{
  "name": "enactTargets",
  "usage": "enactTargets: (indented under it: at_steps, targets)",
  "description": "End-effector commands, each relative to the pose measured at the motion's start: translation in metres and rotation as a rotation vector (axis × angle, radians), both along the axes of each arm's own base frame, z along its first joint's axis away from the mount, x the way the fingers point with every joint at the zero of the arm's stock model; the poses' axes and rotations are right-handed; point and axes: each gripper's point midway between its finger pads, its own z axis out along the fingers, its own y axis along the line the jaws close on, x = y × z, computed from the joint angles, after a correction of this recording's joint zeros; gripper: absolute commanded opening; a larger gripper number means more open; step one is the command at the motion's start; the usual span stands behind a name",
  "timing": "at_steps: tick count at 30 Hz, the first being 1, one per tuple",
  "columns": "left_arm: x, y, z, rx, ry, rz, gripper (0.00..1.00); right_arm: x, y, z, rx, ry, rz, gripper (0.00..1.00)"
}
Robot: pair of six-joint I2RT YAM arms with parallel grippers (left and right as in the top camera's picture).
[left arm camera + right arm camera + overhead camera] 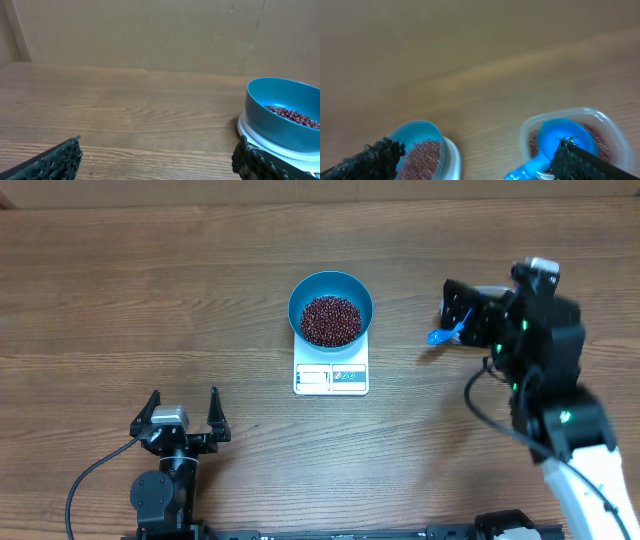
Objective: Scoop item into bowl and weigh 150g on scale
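Observation:
The teal-blue bowl [331, 286] holds a heap of dark red-brown beans [331, 320] and stands on the white scale [331, 377] at mid-table. My left gripper [183, 415] rests open near the front left, well short of the scale, with nothing between its fingers [55, 160]. In its wrist view the bowl [280, 112] is ahead to the right. My right gripper [447, 313] hovers open to the right of the bowl, above a clear tub [570, 117] of beans with a blue scoop [560, 137] lying in it. Nothing is gripped.
The scoop's handle [440, 335] sticks out left from under the right gripper. The right arm hides most of the tub from overhead. The bowl [417, 135] and the scale's edge [454, 157] show at the lower left in the right wrist view. A cable [90, 480] trails by the left arm's base.

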Motion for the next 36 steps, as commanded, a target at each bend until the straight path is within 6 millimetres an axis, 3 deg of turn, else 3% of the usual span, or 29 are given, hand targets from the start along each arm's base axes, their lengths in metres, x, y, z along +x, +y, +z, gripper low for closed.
enactTargets:
  at_steps: [1,14,24,36]
  targets:
    - [0.000,0.002,-0.001,-0.002,-0.002,0.012,1.00,-0.014,0.018,0.000,0.055,-0.120,0.115,1.00]
    - [0.000,0.002,-0.001,-0.002,-0.002,0.012,0.99,-0.075,0.009,-0.025,0.094,-0.562,0.123,1.00]
    - [0.000,0.002,-0.001,-0.002,-0.002,0.012,0.99,-0.098,-0.006,-0.059,-0.016,-0.599,0.067,1.00]
    - [0.000,0.002,-0.001,-0.002,-0.001,0.012,1.00,-0.104,-0.008,-0.110,-0.199,-0.428,0.101,1.00]
